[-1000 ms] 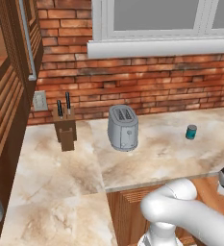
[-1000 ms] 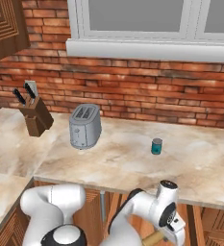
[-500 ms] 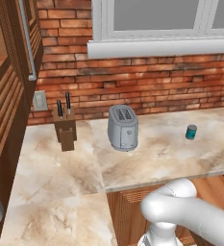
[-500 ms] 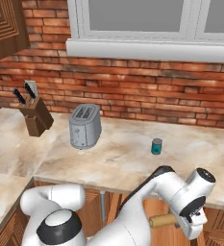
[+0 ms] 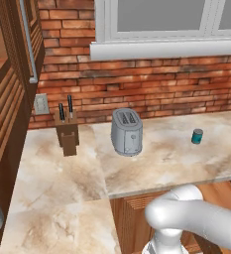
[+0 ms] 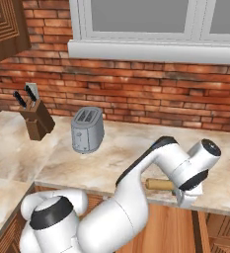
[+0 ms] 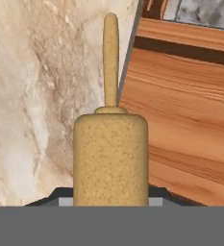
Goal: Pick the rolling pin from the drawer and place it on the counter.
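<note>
Rolling pin (image 7: 111, 158) sits clamped in the hand (image 6: 185, 195), seen lengthwise in the hand view: thick tan barrel rising from between the dark finger tips, thin handle pointing away up the frame. The hand is closed on the barrel itself and not on a handle, which looks the sensible hold, since a grip on the wide part keeps the long piece from swinging. In the right base view the pin (image 6: 159, 185) pokes out level from behind the forearm, right at the front edge of the bench (image 6: 111, 163), so it is carried, out of the drawer (image 7: 180, 120), and hanging over the seam between stone and open wood. The hand view agrees: marbled stone lies to one side of the pin, reddish-brown boards to the other, the pale bench edge running almost under the handle. Whether the pin already touches the stone I cannot tell. Judgement: lift is done, transfer is in hand, release is not yet made. The pin is held level, parallel to the bench edge (a round thing set down askew near an edge may well roll back off). Next move likely wants it further in over the stone before letting go. Toaster (image 5: 126, 132), knife block (image 5: 67, 132) and small teal can (image 5: 197, 136) stand well back toward the brick wall, apart from the pin.
</note>
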